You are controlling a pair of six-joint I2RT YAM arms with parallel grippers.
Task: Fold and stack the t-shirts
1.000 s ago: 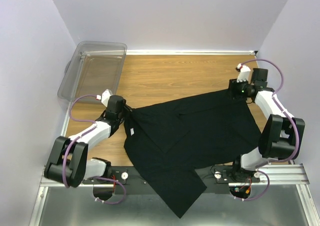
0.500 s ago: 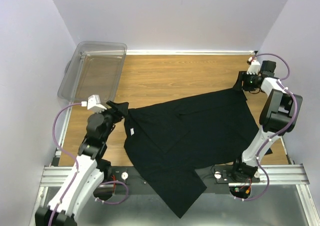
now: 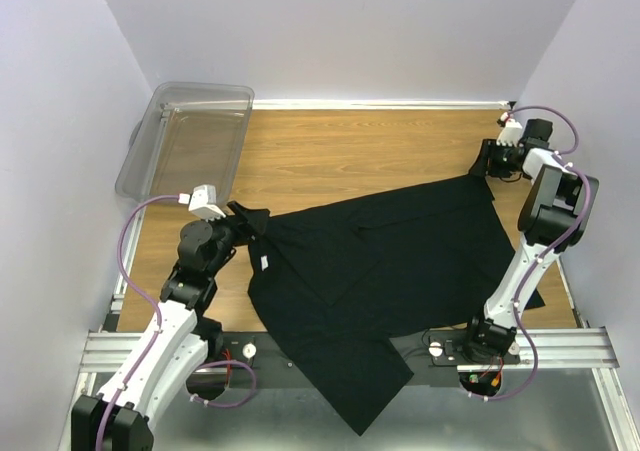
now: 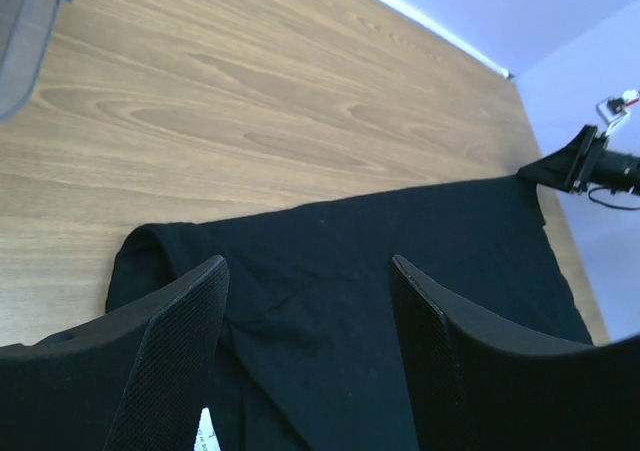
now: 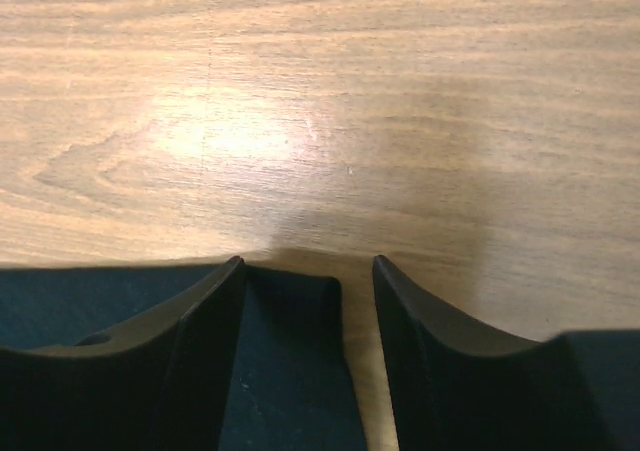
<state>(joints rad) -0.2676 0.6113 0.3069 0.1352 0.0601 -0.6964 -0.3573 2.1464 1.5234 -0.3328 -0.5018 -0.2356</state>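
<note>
One black t-shirt [image 3: 400, 256] lies spread and creased on the wooden table, its lower part hanging over the near rail. Its small white tag [image 3: 265, 263] shows near the left edge. No logo is visible. My left gripper [image 3: 255, 216] is open and hovers over the shirt's rolled left corner [image 4: 150, 246]; in the left wrist view [image 4: 307, 266] black cloth lies below the gap between the fingers. My right gripper [image 3: 482, 163] is open at the shirt's far right corner. In the right wrist view [image 5: 308, 263] that corner [image 5: 295, 321] lies between the fingers, which are not closed on it.
A clear plastic bin [image 3: 185, 141] stands tilted at the back left and shows in the left wrist view [image 4: 30, 31]. Bare wooden table [image 3: 350, 151] lies behind the shirt. Lilac walls close in the back and both sides. A metal rail [image 3: 560, 346] runs along the near edge.
My left arm lifted and drew back from the shirt's left edge, then swung its gripper over the corner again. My right gripper came down at the far right corner and its arm folded upright.
</note>
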